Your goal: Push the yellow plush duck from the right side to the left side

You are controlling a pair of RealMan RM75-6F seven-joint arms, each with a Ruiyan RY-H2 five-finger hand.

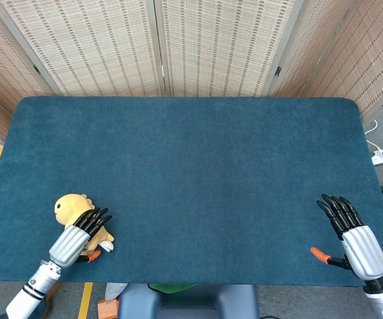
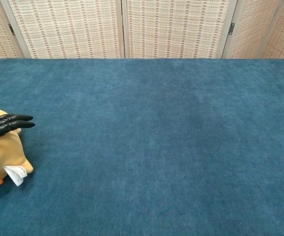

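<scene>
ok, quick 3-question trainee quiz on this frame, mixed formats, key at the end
1. True or false: the yellow plush duck lies on the right half of the blue table.
2. Which hand is at the duck? A) left hand B) right hand C) both
3. Fill in: the fingers of the hand at the duck are ____ (spread or curled).

Key: 1 false, it sits near the front left corner. 2 A, its fingers lie over the duck; the right hand hovers open, far off at the front right. 3 spread.
</scene>
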